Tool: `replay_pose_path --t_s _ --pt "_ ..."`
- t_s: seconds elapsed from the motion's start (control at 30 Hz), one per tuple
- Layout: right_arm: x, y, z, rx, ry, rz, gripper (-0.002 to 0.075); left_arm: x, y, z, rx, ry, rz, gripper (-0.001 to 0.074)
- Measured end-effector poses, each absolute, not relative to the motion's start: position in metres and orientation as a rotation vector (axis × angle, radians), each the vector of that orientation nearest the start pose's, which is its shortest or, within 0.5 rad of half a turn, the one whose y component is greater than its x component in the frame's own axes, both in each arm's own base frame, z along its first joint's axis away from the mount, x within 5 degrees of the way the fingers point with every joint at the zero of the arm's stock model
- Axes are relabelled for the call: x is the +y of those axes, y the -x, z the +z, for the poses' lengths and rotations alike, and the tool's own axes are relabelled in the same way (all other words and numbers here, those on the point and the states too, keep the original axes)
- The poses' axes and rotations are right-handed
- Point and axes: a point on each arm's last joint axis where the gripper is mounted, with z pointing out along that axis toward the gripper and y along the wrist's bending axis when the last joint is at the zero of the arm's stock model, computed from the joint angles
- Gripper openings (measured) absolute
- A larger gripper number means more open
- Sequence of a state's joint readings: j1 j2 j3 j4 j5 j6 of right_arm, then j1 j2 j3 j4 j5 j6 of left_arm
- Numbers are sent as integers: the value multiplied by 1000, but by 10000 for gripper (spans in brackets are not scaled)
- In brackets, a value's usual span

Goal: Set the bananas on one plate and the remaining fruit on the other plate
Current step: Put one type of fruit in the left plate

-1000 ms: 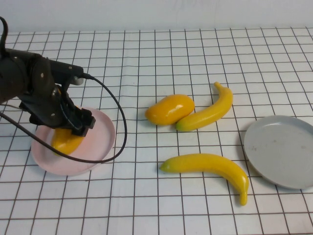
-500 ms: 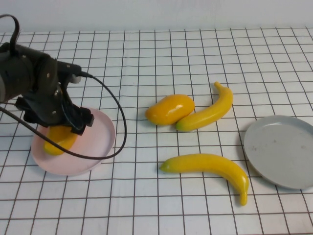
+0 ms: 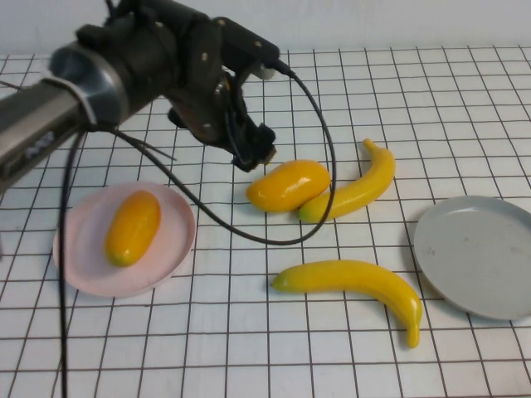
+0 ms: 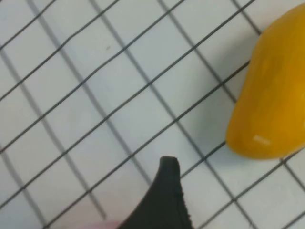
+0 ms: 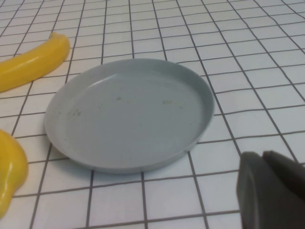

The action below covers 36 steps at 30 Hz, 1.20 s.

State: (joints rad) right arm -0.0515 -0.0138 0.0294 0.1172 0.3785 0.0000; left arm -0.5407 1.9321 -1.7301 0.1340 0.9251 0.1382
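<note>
left end effector [image 3: 253,153] beside table mango [image 3: 288,185]

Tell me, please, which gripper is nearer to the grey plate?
Right. The right gripper sits just beside the grey plate; the left gripper is across the table, near the loose mango.

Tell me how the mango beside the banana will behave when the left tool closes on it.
The mango looks smooth and glossy, so it may slip between the fingers. Its plump oval shape suggests it could roll if nudged, though the banana touching it may check that. The left tool hovers just beside it; the right tool sits near the grey plate.
</note>
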Motion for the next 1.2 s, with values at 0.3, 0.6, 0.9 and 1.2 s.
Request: replay_pose_path --t_s 0.3,0.6,0.9,1.2 --pt "1 -52 170 1872 -121 80 -17 -270 -419 223 2397 -1113 -81 611" --pt "1 -52 170 1872 -121 80 -17 -278 -425 184 2458 -1153 -145 611" --pt "1 -52 170 1872 -121 80 -17 -271 -430 182 2457 -1152 -111 513" --pt "1 -52 170 1872 -121 80 -17 -237 -417 255 2426 -1053 182 512"
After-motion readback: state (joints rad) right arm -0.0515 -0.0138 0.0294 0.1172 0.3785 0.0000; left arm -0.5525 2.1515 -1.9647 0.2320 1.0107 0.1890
